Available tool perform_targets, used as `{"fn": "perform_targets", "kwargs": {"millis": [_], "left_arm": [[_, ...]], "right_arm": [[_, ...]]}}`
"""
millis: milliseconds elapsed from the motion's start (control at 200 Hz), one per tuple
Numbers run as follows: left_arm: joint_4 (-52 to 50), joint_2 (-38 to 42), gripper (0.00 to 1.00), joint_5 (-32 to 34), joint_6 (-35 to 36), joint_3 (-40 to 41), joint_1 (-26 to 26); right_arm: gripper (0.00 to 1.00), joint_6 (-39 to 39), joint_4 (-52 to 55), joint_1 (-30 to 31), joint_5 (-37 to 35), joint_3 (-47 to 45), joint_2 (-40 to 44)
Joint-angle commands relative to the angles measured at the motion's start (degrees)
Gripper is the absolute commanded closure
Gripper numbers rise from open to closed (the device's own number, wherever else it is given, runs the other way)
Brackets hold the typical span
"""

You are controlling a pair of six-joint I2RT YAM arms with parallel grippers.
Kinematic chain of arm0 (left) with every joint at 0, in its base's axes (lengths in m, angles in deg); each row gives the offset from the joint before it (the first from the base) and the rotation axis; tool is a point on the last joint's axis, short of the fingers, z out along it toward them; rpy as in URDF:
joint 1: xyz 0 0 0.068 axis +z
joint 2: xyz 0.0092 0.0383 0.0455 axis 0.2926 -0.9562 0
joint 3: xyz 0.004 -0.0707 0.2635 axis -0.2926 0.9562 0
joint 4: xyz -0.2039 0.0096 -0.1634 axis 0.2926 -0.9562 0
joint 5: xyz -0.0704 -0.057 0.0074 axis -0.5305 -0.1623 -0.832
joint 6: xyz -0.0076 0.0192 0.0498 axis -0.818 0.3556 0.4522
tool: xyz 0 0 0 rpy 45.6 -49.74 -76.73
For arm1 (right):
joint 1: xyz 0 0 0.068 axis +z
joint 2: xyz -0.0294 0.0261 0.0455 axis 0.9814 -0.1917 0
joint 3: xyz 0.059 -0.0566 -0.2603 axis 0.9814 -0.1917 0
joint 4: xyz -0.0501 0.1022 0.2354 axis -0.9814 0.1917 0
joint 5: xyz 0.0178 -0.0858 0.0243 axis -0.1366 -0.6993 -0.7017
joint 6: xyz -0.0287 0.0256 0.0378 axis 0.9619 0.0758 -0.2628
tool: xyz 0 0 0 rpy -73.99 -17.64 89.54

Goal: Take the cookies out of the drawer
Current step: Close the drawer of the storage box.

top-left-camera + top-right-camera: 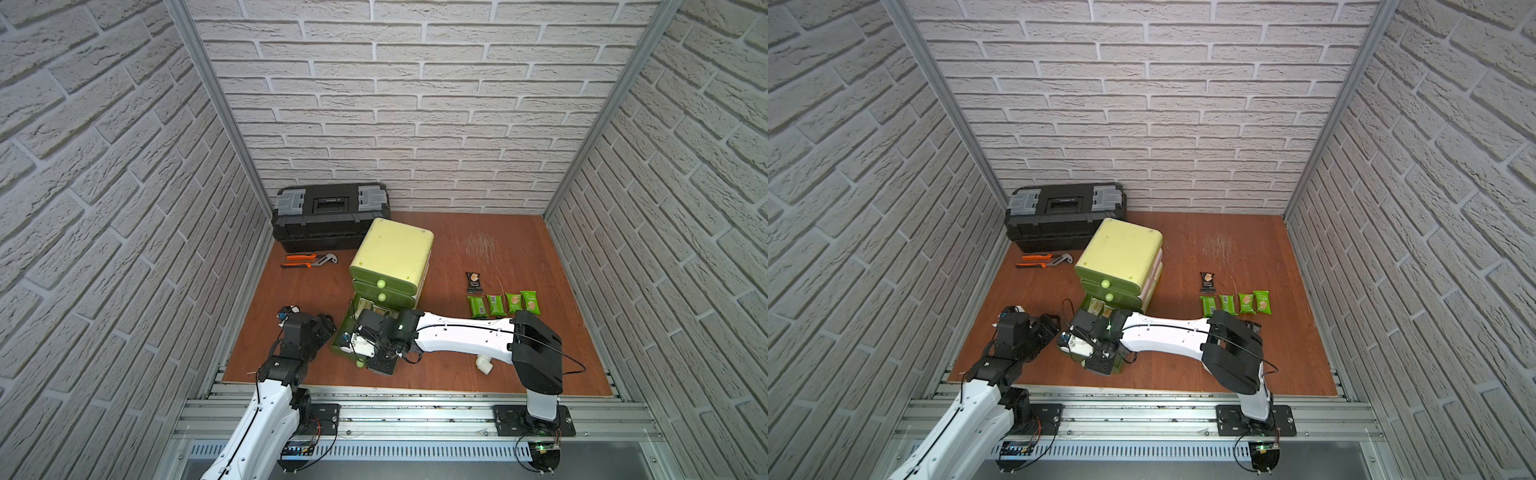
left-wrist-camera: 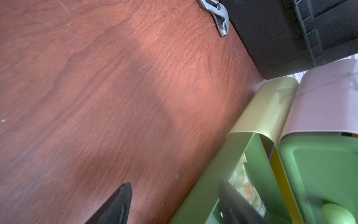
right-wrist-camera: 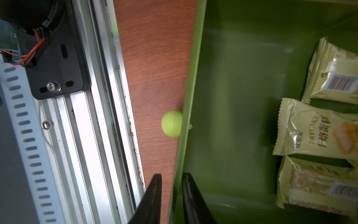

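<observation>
The bottom drawer [image 3: 193, 77] of the green cabinet [image 1: 392, 249] stands pulled out. Inside it lie three pale beige cookies [image 3: 313, 133], and one shows in the left wrist view [image 2: 246, 186]. Several green cookies [image 1: 496, 304] lie in a row on the table to the right, with a black one behind the row's left end. My right gripper [image 3: 170, 174] is open, one finger outside the drawer's front wall and one inside, beside the round knob [image 3: 172, 124]. My left gripper [image 2: 175, 183] is open wide across the drawer's left side wall [image 2: 213, 174].
A black toolbox [image 1: 330, 216] stands at the back left, with orange-handled pliers [image 1: 307, 261] in front of it. A white pipe elbow [image 1: 484, 365] lies under my right arm. The aluminium rail [image 1: 415, 407] runs along the table's front edge, close to the drawer front.
</observation>
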Motion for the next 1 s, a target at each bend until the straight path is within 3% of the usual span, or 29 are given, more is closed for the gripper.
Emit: {"fn": "perform_targets", "kwargs": {"millis": [0, 175, 280, 480, 705, 820, 995], "left_arm": [[2.07, 0.05, 0.24, -0.36, 0.73, 0.66, 0.99], [2.09, 0.21, 0.25, -2.27, 1.04, 0.64, 3.16], [1.76, 0.46, 0.25, -3.29, 1.42, 0.8, 4.4], [1.58, 1.58, 0.25, -4.66, 1.27, 1.7, 6.35], [1.79, 3.26, 0.25, -5.49, 0.59, 2.72, 7.2], [2.01, 4.48, 0.25, -5.45, -0.3, 3.68, 7.22], [1.78, 6.64, 0.25, -5.4, -1.18, 4.9, 7.45]], "right_arm": [[0.64, 0.55, 1.27, -0.44, 1.21, 2.93, 3.89], [0.48, 4.58, 5.01, -3.26, 0.83, 6.89, 5.41], [0.44, 10.43, 7.98, -5.24, -1.07, 9.42, 3.85], [0.39, 31.75, 13.72, -6.74, -3.46, 14.94, -0.07], [0.37, 55.3, 15.59, -6.74, -7.81, 13.75, -2.74], [0.37, 59.99, 14.18, -7.35, -10.92, 14.34, -6.17], [0.37, 64.06, 10.72, -7.96, -9.45, 15.37, -8.64]]}}
